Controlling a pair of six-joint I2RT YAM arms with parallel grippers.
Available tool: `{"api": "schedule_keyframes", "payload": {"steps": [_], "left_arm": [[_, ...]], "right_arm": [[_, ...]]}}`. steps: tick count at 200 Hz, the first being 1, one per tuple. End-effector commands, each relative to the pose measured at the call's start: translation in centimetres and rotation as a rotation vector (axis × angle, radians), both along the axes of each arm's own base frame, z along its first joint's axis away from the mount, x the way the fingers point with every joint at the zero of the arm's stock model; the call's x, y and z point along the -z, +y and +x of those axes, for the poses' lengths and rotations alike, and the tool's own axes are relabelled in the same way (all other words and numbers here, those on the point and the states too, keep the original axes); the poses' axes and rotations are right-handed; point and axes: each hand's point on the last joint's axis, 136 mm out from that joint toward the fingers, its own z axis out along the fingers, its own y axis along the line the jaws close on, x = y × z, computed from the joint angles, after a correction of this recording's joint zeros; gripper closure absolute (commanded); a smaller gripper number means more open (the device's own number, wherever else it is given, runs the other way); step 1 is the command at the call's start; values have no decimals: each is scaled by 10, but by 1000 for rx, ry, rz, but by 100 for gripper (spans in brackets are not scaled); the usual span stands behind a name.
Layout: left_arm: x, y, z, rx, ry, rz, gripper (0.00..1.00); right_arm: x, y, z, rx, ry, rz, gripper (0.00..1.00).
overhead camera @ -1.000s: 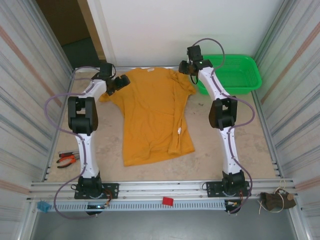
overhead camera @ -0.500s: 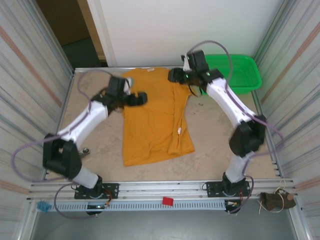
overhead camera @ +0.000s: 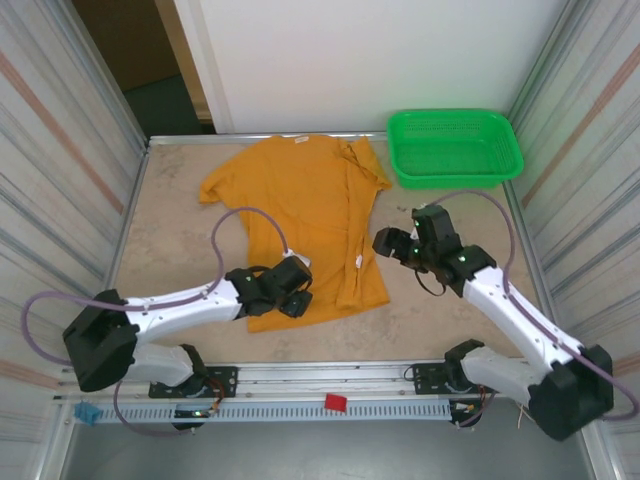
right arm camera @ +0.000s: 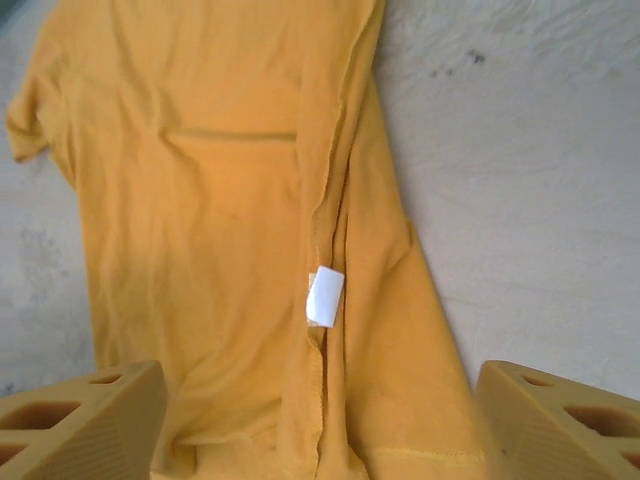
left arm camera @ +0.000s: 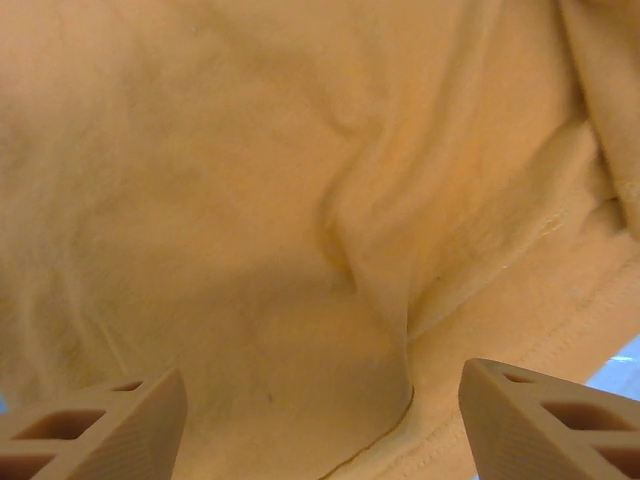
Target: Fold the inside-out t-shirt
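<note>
Both arms low, elbows out, angled inward; left gripper and right gripper with jaws spread.

Robotics lab test cell, corrugated side walls, aluminium base rail, enclosed tabletop

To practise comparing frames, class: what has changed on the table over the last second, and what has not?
Both arms swung back toward their bases from the far end of the shirt. The left tool is now open over the near left hem; the right tool, open, is beside the right edge. Neither holds cloth. The shirt lies as before, right side folded in; the basket has not moved.
</note>
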Motion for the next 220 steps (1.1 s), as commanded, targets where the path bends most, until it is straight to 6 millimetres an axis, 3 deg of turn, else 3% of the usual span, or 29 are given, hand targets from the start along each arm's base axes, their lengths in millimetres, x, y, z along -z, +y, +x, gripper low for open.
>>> {"api": "schedule_keyframes", "payload": {"steps": [1,24,61,138,150,165,176,194,220], "left_arm": [[0,-10,7,-8,-41,13,32],[12,-10,2,-16,-16,21,35],[20,-11,-1,-31,-1,-2,49],[39,-7,-12,-58,59,-11,51],[42,-7,-13,-60,62,-14,59],[42,-8,-13,-57,63,-18,84],[36,-12,-11,-50,62,-24,100],[9,-22,-9,-26,52,-64,100],[-49,-36,-5,8,17,-169,100]], "right_arm": [[-2,-18,-7,90,-13,-4,17],[0,-19,-12,94,-6,17,16],[0,-10,-17,65,14,74,17],[-3,-11,-31,63,1,106,18],[-2,-9,-32,57,10,113,18],[0,-5,-34,47,15,122,18],[0,0,-36,34,17,132,19],[1,16,-43,-9,20,160,21],[8,55,-63,-106,9,215,26]]}}
